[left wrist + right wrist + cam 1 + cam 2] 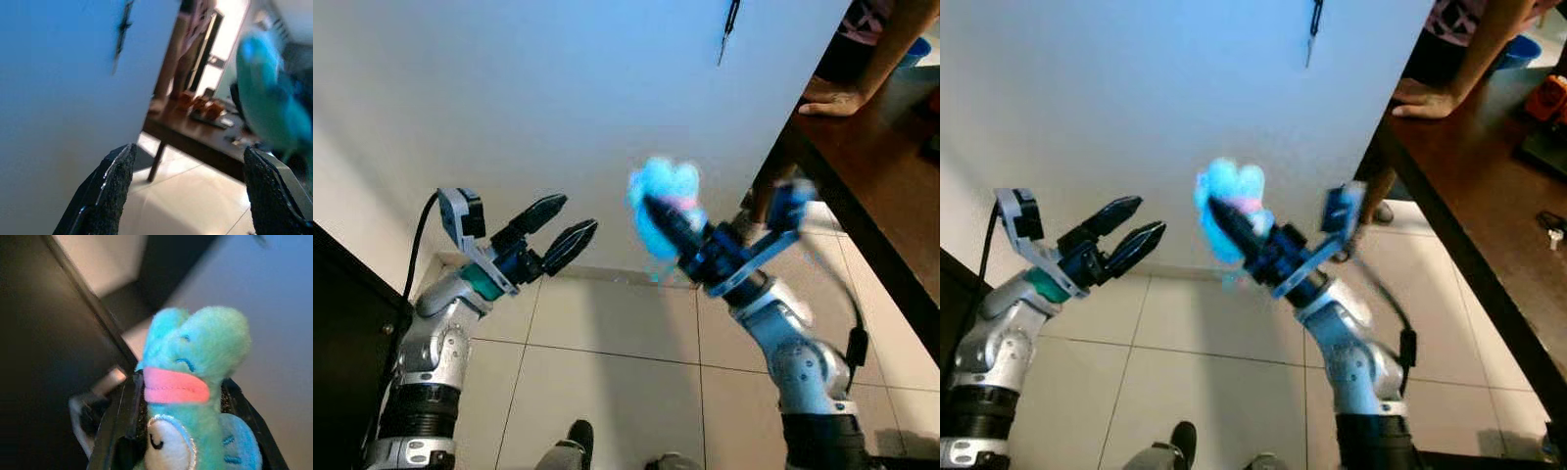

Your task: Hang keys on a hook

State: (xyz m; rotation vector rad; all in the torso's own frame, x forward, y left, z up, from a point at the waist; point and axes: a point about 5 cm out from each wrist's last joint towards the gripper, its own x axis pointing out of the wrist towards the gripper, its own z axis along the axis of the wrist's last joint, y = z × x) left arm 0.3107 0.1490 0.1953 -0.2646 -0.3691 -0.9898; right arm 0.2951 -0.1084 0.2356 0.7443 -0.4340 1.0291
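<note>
Holding a fluffy turquoise plush keyring toy [195,396] with a pink mouth, the right gripper [668,223] has its jaws clamped on the toy's sides and is raised in front of the pale painted wall [558,108]. The keys themselves cannot be made out behind the plush. High on that wall, well above the toy, hangs a thin dark hook-like fitting [730,27]; whether it is the target hook is a judgement, but it looks the likely one. The left gripper [558,235] is lifted beside the toy, jaws apart and empty. At the far right a person's hand [832,98] rests on the edge of a dark wooden worktop [881,176]. So the pick-up seems done. What remains is lifting the toy to the fitting, catching its loop there and letting go.
</note>
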